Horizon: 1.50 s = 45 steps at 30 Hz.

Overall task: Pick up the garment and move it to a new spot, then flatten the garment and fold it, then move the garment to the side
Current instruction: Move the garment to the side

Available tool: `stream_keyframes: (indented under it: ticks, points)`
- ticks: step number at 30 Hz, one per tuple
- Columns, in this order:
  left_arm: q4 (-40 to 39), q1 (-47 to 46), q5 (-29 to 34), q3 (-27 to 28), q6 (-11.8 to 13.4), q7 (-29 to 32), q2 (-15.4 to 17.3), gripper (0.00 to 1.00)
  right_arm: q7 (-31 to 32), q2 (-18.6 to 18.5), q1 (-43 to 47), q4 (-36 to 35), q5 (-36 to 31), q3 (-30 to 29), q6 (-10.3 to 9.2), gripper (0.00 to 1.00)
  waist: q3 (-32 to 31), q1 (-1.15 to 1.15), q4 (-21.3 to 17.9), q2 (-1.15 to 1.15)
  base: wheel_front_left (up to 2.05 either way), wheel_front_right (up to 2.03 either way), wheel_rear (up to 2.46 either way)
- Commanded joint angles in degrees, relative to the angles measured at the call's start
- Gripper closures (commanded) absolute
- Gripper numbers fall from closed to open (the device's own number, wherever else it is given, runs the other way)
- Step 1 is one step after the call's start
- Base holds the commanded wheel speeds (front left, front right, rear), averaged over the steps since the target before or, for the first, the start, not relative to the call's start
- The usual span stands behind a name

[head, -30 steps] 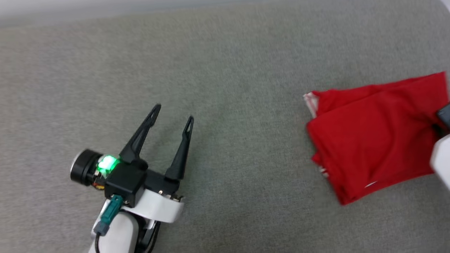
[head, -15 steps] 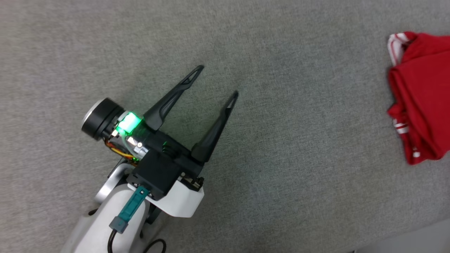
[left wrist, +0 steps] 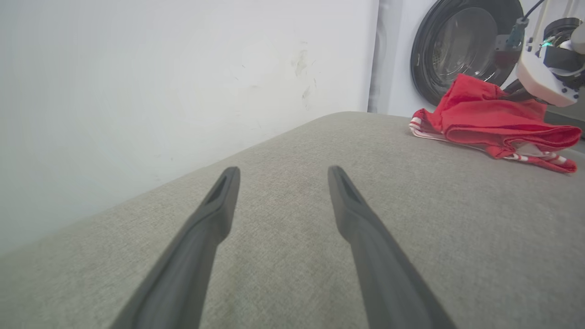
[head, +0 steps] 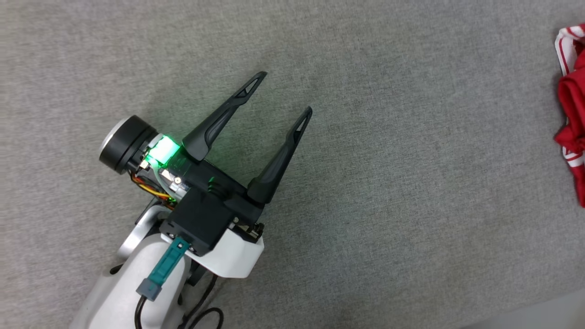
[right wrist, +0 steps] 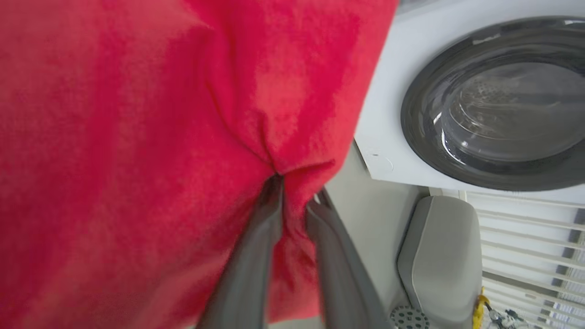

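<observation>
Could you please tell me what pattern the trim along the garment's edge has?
The trim of the garment is red-and-white striped, clearest in the left wrist view.

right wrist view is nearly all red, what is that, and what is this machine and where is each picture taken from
This is a two-armed robot; each arm ends in a gripper with two long dark fingers. The head view looks down from its head at a grey padded surface: you see the left gripper, open and empty, and at the far right the edge of a red shirt with striped trim. The left wrist view looks along that gripper's fingers towards the shirt and a washing machine behind it. The right wrist view rides on the other arm: the red is the shirt up close, pinched by the right gripper.
</observation>
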Motion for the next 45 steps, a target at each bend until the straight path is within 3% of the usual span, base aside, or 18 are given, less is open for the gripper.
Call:
stream_keyframes:
  ticks: [1, 9, 17, 25, 32, 37, 45]
  points:
    - [0.3, 0.8, -0.4, 0.0, 0.4, -0.4, -0.1, 0.00, -0.1, 0.8, -0.6, 0.4, -0.7, -0.4, -0.12, 0.00, -1.0, -0.01, 0.6, 0.00, 0.00, 0.00, 0.00]
    - [5.0, 3.5, -3.0, 1.5, 2.7, -2.3, -1.5, 0.00, -0.4, 2.3, -0.3, -2.7, -4.6, -3.4, -0.12, 0.00, -8.7, -0.01, 2.9, 0.00, 0.00, 0.00, 0.00]
    - [8.5, 9.4, -6.5, 5.8, 5.8, -3.0, -2.7, 0.00, 0.1, 6.4, 3.2, -12.6, -0.9, -1.4, -0.13, 0.00, -18.9, -0.01, 5.5, 0.00, 0.00, 0.00, 0.00]
    - [9.9, 16.7, -8.5, 11.4, 7.8, -2.9, -3.7, 0.00, -3.2, 13.4, 10.5, -25.8, 6.8, 0.1, -0.12, 0.00, -27.3, -0.01, 8.8, 0.00, 0.00, 0.00, 0.00]
    - [10.9, 21.5, -9.3, 14.7, 8.2, -2.9, -5.7, 0.00, -7.6, 22.9, 19.6, -34.6, 9.9, -0.1, -0.11, 0.00, -31.6, -0.01, 11.0, 0.00, 0.00, 0.00, 0.00]
    - [12.2, 23.8, -9.4, 16.4, 7.6, -2.9, -7.4, 0.00, -12.3, 29.2, 25.3, -35.0, 12.0, -1.5, -0.11, 0.00, -33.4, -0.01, 12.3, 0.00, 0.00, 0.00, 0.00]
    - [13.8, 26.4, -8.3, 19.6, 6.9, -2.9, -10.7, 0.00, -19.7, 34.7, 31.1, -31.0, 14.0, -0.9, -0.11, 0.00, -35.7, -0.01, 13.2, 0.00, 0.00, 0.00, 0.00]
